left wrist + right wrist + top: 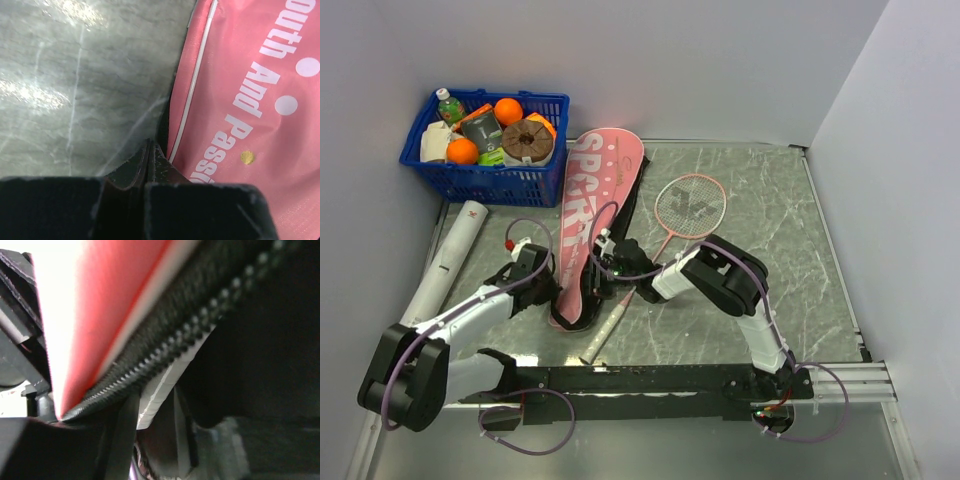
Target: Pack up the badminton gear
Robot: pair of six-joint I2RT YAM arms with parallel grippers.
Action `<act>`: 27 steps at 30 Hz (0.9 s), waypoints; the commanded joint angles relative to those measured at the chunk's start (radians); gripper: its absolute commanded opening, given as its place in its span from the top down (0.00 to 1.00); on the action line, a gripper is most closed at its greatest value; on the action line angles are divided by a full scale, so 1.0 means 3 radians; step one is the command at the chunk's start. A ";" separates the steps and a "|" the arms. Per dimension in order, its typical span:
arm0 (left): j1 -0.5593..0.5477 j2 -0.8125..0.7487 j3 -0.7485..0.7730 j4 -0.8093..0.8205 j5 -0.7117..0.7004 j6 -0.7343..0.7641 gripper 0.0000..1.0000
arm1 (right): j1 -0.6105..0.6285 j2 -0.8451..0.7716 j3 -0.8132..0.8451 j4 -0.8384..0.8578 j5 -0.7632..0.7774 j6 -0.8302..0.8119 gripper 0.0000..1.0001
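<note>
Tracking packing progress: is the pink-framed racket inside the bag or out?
Out: the racket lies bare on the table, its head beside the pink bag.

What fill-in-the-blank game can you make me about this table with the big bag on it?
1. The racket bag lettered SPORT is coloured ____.
2. In the top view, the white tube lies on the ____ side of the racket bag.
3. The plastic basket in the far corner is coloured ____.
4. The left gripper, right at the racket bag's edge, has its jaws ____.

Missing words: pink; left; blue; shut.
</note>
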 commanded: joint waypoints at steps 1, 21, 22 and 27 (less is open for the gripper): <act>-0.0120 -0.0113 0.0001 -0.0045 0.0217 -0.0161 0.99 | -0.0009 -0.0127 0.0065 0.0380 0.0285 -0.0245 0.53; -0.0069 -0.0226 0.0165 -0.0106 -0.0208 -0.0008 0.99 | -0.0295 -0.1712 -0.0872 -0.1285 0.0861 -0.0894 0.36; -0.0069 -0.0236 0.0165 -0.0117 -0.0223 0.0002 0.99 | -0.0311 -0.1814 -0.0846 -0.1636 0.0979 -0.1027 0.36; -0.0069 -0.0384 0.0190 -0.0198 -0.0341 0.0028 0.99 | -0.0418 -0.1851 -0.0413 -0.2641 0.1701 -0.1349 0.32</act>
